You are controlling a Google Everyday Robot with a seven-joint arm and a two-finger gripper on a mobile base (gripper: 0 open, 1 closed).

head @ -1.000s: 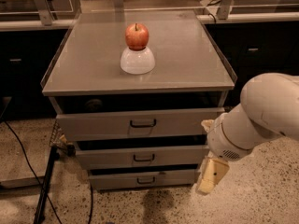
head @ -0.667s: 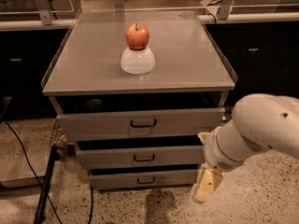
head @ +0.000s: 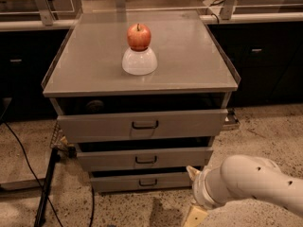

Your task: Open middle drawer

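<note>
The grey cabinet has three grey drawer fronts stacked one above the other. The middle drawer is the mid-sized one, with a small dark loop handle at its centre and a dark gap above its front. My gripper is at the bottom right of the camera view, on the end of the white arm. It sits low, below the middle drawer's right end, apart from the handle.
A red apple rests on an upturned white bowl on the cabinet top. The tallest top drawer and the shortest bottom drawer flank the middle one. Black cables run over the speckled floor at left.
My arm and gripper have moved down and a little left, from beside the drawers' right ends to near the floor. The drawers, apple and bowl have not moved.
</note>
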